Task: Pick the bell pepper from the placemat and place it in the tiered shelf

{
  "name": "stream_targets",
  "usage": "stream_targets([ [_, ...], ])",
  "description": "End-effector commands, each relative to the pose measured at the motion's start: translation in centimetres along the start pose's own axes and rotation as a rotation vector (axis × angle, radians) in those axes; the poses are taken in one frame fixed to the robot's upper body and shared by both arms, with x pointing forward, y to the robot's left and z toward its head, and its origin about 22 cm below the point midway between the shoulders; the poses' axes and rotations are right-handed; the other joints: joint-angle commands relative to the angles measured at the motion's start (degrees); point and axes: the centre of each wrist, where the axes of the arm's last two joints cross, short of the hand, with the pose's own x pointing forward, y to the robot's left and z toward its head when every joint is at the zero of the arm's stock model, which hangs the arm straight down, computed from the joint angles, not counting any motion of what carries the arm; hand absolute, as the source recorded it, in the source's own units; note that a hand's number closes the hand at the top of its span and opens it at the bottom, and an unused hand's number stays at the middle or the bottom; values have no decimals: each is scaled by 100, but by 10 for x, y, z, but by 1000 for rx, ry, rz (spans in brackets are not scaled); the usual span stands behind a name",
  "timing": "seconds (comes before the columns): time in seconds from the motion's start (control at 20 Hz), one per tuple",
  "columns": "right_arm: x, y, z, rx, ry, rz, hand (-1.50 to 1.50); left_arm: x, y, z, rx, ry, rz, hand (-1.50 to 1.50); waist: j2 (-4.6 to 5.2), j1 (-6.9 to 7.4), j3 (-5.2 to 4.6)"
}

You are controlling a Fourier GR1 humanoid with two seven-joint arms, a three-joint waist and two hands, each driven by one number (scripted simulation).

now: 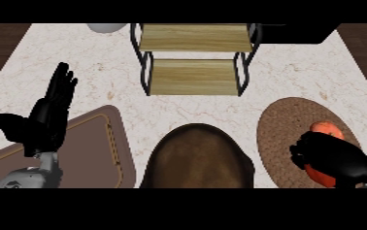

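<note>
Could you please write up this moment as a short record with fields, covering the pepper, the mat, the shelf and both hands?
pepper: orange-red bell pepper, partly hidden, on the mat
mat: round brown woven placemat, right side of counter
shelf: two-tier wooden shelf with black metal frame, back centre, both boards bare
right hand: black right hand, fingers curled round the pepper
left hand: black left hand, open, fingers up, resting at left
task state: pepper not yet in shelf

Single head view, steeply down
</note>
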Motion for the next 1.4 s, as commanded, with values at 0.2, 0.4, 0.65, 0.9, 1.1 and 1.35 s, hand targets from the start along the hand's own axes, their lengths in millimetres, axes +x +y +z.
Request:
stream_targets([
  [0.2,58,25,-61,-75,525,-428,150,-7,14,5,61,17,-14,0,-49,-365,35],
  [0.4,82,-2,-98,-162,627,-546,150,-6,13,6,48,17,-13,0,-45,-275,47],
  [0.65,93,-44,-104,-283,706,-558,150,-1,12,4,37,3,-6,0,-81,-159,75],
  [0.9,104,-89,-97,-559,778,-694,150,-5,11,7,25,17,-3,0,-101,-138,79],
  [1.1,118,-138,-90,-780,886,-749,150,-5,4,6,21,28,3,0,-94,-80,53],
  [1.35,147,-189,-96,-866,1069,-730,150,0,2,8,-15,6,-2,0,-65,102,29],
])
